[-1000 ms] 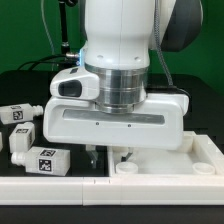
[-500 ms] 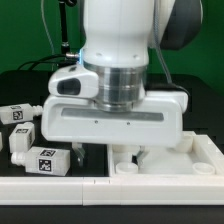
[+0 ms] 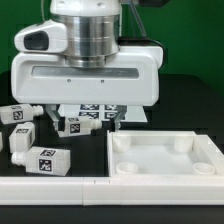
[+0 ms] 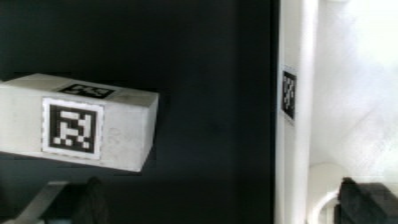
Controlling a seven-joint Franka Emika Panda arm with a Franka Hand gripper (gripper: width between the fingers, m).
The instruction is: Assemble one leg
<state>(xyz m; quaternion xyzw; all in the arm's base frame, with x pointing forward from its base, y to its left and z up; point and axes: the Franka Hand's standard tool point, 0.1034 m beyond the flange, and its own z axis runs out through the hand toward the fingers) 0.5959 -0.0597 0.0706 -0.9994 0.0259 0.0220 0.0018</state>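
Both views showed the hand (image 4: 214, 198) itself. Its two fingers (image 4: 61, 200) stood wide apart, gripping nothing. The leg (image 4: 80, 125) lay on the dark counter (image 4: 205, 60) just ahead of one finger and apart from it, with a tagged face turned toward the camera. Its long axis ran across the exterior view, but I could not make out for sure which end had the peg, so I could not tell which way it pointed. The exterior view alone showed four other legs (image 3: 45, 160) lying well off to the hand's side, the tray (image 3: 165, 172) near it, and the marker board (image 3: 95, 113) behind, half covered by the arm. In that view the fingertips were hard to make out.
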